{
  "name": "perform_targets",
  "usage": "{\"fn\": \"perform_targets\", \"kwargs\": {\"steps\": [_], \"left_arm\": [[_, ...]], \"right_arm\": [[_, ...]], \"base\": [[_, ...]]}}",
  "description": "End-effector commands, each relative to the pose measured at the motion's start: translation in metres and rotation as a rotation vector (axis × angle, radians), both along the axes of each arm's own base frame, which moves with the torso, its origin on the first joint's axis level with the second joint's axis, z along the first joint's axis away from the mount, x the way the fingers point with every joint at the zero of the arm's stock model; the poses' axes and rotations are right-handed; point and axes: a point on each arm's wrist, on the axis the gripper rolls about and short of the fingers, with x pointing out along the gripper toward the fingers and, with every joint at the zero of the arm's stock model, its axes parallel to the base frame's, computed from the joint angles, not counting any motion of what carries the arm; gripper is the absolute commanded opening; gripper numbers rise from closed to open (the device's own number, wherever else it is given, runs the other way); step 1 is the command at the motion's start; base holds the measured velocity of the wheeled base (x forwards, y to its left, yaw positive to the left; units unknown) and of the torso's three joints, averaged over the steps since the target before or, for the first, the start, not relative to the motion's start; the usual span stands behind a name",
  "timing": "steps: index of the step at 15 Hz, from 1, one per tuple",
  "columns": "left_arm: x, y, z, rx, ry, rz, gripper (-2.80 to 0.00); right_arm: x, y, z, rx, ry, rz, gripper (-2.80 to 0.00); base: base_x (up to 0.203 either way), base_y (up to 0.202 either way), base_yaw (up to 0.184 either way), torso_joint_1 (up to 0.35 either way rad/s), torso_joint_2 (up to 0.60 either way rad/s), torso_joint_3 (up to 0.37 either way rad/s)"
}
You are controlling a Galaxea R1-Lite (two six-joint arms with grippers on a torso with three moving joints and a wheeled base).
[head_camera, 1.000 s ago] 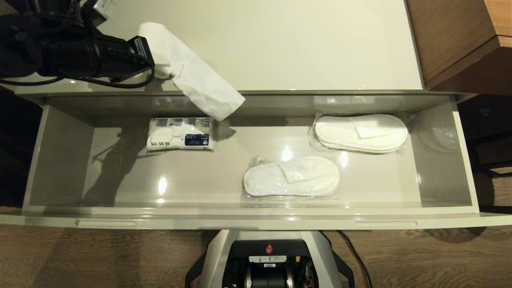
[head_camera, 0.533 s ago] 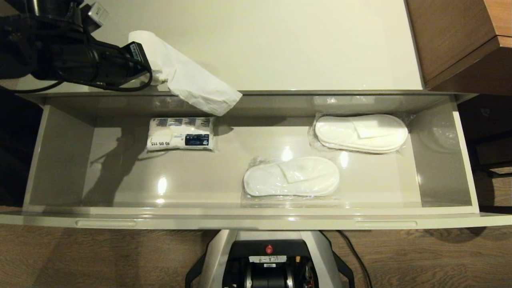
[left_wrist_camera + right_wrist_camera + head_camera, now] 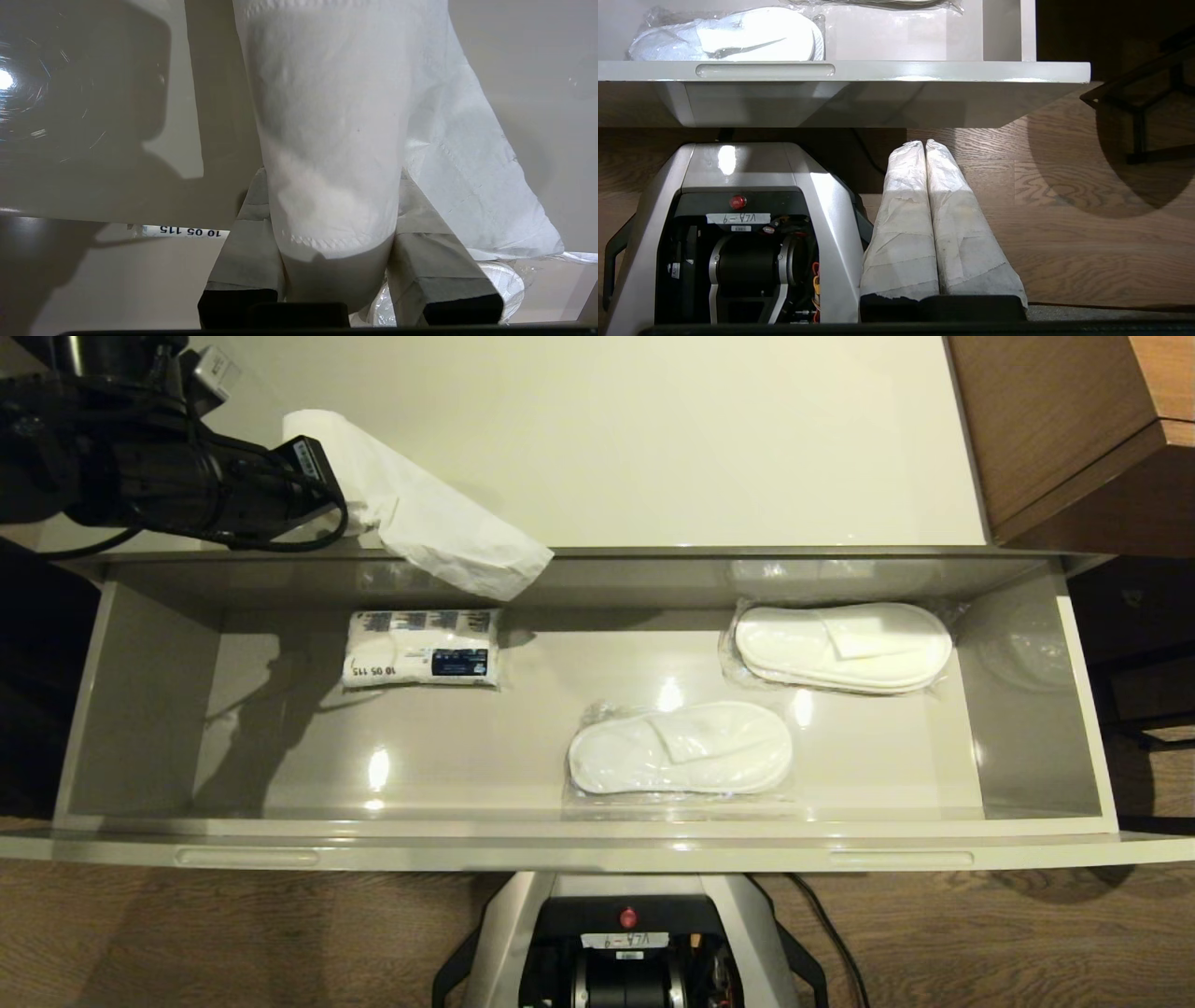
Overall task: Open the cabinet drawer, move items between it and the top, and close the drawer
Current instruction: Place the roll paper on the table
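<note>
The drawer (image 3: pixel 140 709) is pulled out, with two slipper packs (image 3: pixel 680 747) inside. The left gripper (image 3: pixel 350 509) reaches sideways over the cabinet top (image 3: pixel 653 439), squeezing the paper roll (image 3: pixel 373 485). The right gripper (image 3: pixel 925 144) hangs pinched together, holding nothing, near the floor.

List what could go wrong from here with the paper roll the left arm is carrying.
1. The roll's loose tail droops past the top's front edge over the open drawer; it could snag or unwind further.
2. The left tool grips the paper roll only near one end, so the soft roll might tilt or slip when set down.
</note>
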Motion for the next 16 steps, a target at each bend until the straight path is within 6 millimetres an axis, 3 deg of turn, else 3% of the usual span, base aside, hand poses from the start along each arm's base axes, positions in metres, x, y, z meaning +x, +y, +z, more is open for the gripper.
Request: {"fn": "perform_targets", "kwargs": {"steps": [1,8,9,16], "left_arm": [[-0.001,0.000,0.001,0.001,-0.002,0.001,-2.80],[-0.003,-0.002,0.002,0.030,0.041,-0.020,-2.80],[-0.002,-0.002,0.004,0.032,0.022,-0.021,0.00],[0.005,-0.009,0.009,0.020,-0.074,-0.041,0.00]], "right_arm": [[0.000,0.000,0.000,0.000,0.001,0.000,-2.80],[0.000,0.000,0.000,0.000,0.001,0.000,-2.80],[0.000,0.000,0.000,0.000,0.001,0.000,-2.80],[0.000,0.000,0.000,0.000,0.001,0.000,-2.80]], "base": [[0.000,0.000,0.000,0.000,0.00,0.000],[0.000,0.000,0.000,0.000,0.00,0.000],[0.000,0.000,0.000,0.000,0.00,0.000],[0.000,0.000,0.000,0.000,0.00,0.000]]}}
